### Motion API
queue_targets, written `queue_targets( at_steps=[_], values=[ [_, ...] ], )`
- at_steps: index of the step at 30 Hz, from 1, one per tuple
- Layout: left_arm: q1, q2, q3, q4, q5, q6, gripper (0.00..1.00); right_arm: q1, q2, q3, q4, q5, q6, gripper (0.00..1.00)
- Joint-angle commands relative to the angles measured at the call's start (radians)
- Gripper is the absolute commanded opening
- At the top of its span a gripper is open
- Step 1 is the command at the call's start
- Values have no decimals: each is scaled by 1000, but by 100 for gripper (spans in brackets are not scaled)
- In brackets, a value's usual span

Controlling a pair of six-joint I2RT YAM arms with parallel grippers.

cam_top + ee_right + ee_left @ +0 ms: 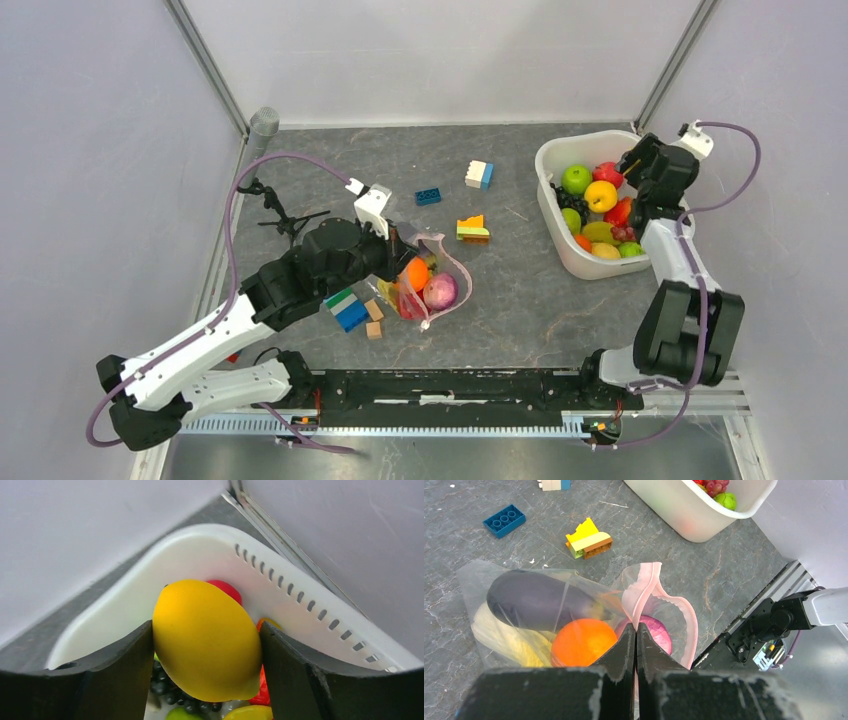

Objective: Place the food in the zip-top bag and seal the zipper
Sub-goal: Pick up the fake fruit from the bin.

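The clear zip-top bag (474, 577) lies on the table, its mouth gaping. It holds a purple eggplant (534, 600), an orange (581, 640), a yellow piece (506, 640) and a purple onion (660, 632). My left gripper (636, 627) is shut on the pink zipper (646, 587) at the mouth's near edge; it also shows in the top view (408, 240) beside the bag (430, 290). My right gripper (206, 630) is shut on a yellow lemon (205, 640), held just above the fruit in the white basket (280, 577). The lemon also shows in the top view (601, 195).
The basket (556, 235) at the right holds several more fruits. Building blocks lie around the bag: a blue one (428, 196), a white-blue one (479, 174), a yellow-orange one (472, 229), a blue-green one (347, 308) and small tan cubes (373, 312).
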Motion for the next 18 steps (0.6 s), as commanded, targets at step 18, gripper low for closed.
queue_targets(
  at_steps=[18],
  values=[
    [7,-22,-3,52,1,5,3,358,-499,-258,172,-845,-1,48]
  ],
)
